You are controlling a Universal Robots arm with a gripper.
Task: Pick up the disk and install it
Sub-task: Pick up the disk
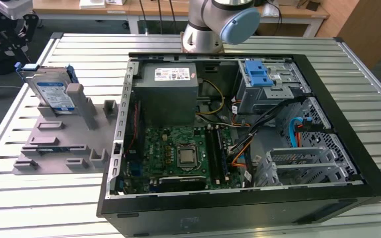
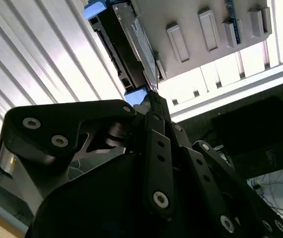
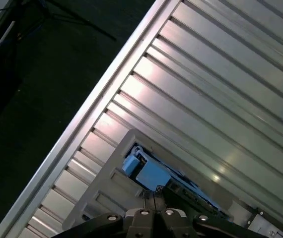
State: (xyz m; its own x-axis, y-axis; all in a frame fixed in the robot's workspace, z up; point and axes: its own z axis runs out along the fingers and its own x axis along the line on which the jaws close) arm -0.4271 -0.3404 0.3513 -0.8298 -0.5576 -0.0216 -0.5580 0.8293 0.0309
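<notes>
The disk (image 1: pixel 50 92) is a silver drive with a blue-and-white label in a blue bracket. It stands upright on edge in a grey slotted holder (image 1: pixel 63 144) at the exterior view's left, beside the open computer case (image 1: pixel 243 124). My black gripper (image 1: pixel 20 37) hangs just above and behind the disk's upper end. In both wrist views its fingers (image 3: pixel 154 201) lie pressed together with nothing between them. Their tips point at the blue bracket (image 3: pixel 149 173), close to it. The second wrist view shows the gripper (image 2: pixel 150 99) near the disk (image 2: pixel 131 44) on its edge.
The case lies open on a ribbed metal table (image 1: pixel 58 198), showing a motherboard (image 1: pixel 184 153), a grey power supply (image 1: pixel 167 91), a blue-latched drive bay (image 1: pixel 263 79) and loose cables (image 1: pixel 277 124). The arm's base (image 1: pixel 207 25) stands behind the case. The table's edge (image 3: pixel 82 134) runs near the holder.
</notes>
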